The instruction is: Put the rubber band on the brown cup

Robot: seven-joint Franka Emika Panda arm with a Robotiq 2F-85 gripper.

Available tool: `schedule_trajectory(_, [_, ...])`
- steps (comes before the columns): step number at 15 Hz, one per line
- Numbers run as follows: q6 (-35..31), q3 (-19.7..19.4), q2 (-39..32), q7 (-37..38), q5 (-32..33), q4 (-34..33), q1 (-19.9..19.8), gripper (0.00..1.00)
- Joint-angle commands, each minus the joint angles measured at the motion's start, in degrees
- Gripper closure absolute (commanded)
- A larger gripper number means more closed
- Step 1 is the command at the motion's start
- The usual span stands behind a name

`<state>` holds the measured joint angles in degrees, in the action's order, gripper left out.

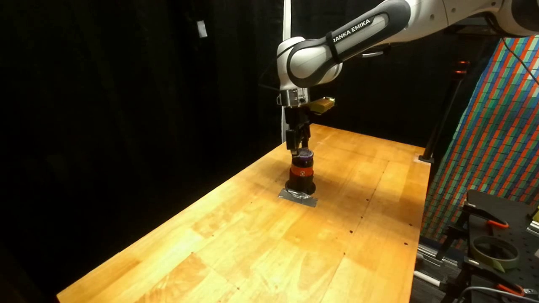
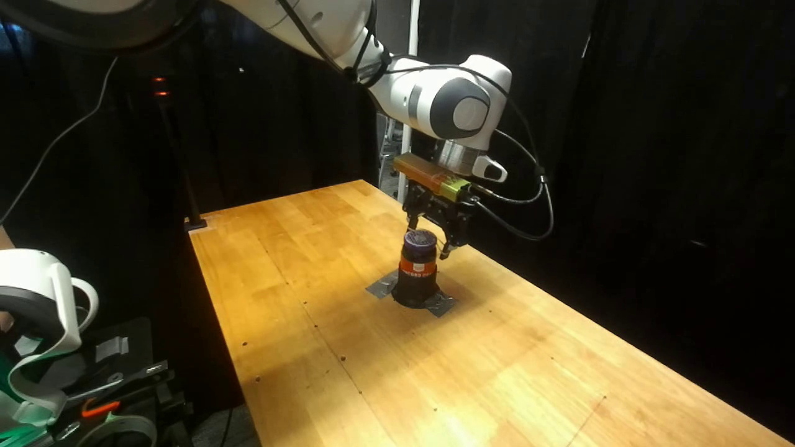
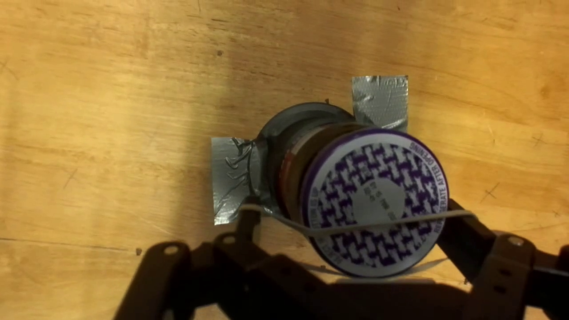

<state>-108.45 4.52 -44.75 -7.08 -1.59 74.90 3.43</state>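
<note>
The rubber band (image 3: 355,228) — light, soft and springy, I judged — was stretched on the gripper (image 3: 356,211), whose fingers (image 3: 464,235) stood apart; part of it crossed over the lid (image 3: 378,200) of the brown cup (image 2: 417,268); holding from inside both ends seemed best, since it could slip.

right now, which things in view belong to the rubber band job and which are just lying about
Part of the job:
gripper, open
rubber band, stretched across it
brown jar, the task's "cup"
black base under the jar
duct tape strips, apparently securing that base

Just lying about:
tape roll on the black side table
orange item nearby, too unclear to name
</note>
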Motion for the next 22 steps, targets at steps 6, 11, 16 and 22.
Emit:
schedule_trajectory(6, [-3.2,0.2,8.8,0.4,-0.9,13.7,-0.6,0.0])
schedule_trajectory(11, [-7.4,0.2,10.9,0.3,-1.0,19.8,-0.8,0.0])
schedule_trajectory(16, [-20.8,0.0,11.0,0.2,0.0,24.6,-0.4,0.0])
schedule_trajectory(22, [-30.5,0.2,12.4,-0.1,0.3,28.3,-0.6,0.0])
